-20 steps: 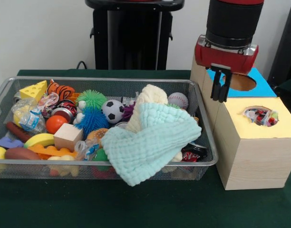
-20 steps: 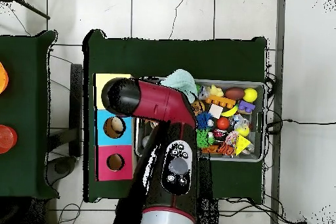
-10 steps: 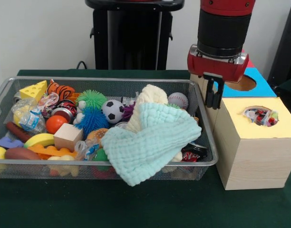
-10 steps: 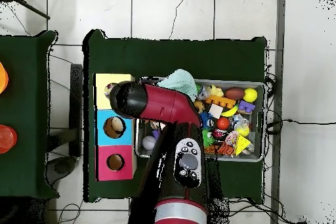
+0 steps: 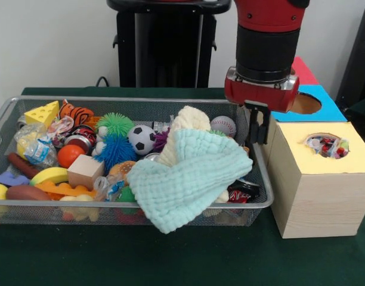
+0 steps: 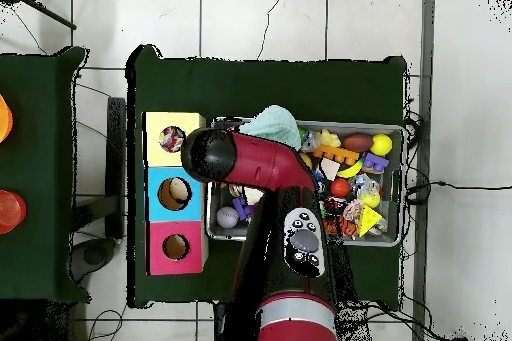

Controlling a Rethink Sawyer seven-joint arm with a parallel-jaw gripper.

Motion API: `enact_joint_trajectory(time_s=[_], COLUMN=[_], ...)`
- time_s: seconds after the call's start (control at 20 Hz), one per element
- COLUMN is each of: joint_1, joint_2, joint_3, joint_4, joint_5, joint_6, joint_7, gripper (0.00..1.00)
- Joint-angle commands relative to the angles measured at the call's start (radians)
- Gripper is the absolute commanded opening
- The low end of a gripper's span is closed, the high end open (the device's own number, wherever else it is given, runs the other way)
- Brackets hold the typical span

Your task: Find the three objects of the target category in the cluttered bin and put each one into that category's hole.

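The wire-mesh bin (image 5: 129,99) is full of toys; in the overhead view its rim (image 6: 401,187) runs along the right. My gripper (image 5: 254,125) hangs over the bin's right end, next to the wooden box, with nothing visibly in it. In the overhead view it is hidden under my arm (image 6: 240,157). One printed crinkly wrapper (image 5: 327,146) lies in the yellow-topped hole (image 5: 316,138), also seen from overhead (image 6: 172,138). Two more crumpled wrappers (image 5: 34,143) (image 5: 59,127) lie at the bin's left end, far from the gripper.
A mint knitted cloth (image 5: 188,179) drapes over the bin's front rim, with a cream cloth (image 5: 191,119) behind it. A baseball (image 5: 223,125), a soccer ball (image 5: 141,138) and spiky balls (image 5: 115,124) lie nearby. The box's blue-topped hole (image 5: 305,104) and red top (image 5: 302,68) are behind the yellow.
My arm has moved from above the yellow-topped hole leftward in the front view, off the box to the bin's right end. The wrapper in the yellow hole has not moved.
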State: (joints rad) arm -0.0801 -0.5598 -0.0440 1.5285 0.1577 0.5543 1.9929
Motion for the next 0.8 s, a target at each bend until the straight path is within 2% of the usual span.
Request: enact_joint_trajectory(time_s=[0.05,0.65,0.8], joint_1=[-0.085,-0.167,-0.181], joint_2=[0.016,0.022,0.037], joint_3=[0.142,0.203,0.208], joint_4=[0.118,0.136,0.113], joint_5=[-0.061,-0.138,-0.165], joint_6=[-0.07,-0.1,-0.097], joint_7=[-0.045,-0.048,-0.062], gripper=[0.0,0.0,0.0])
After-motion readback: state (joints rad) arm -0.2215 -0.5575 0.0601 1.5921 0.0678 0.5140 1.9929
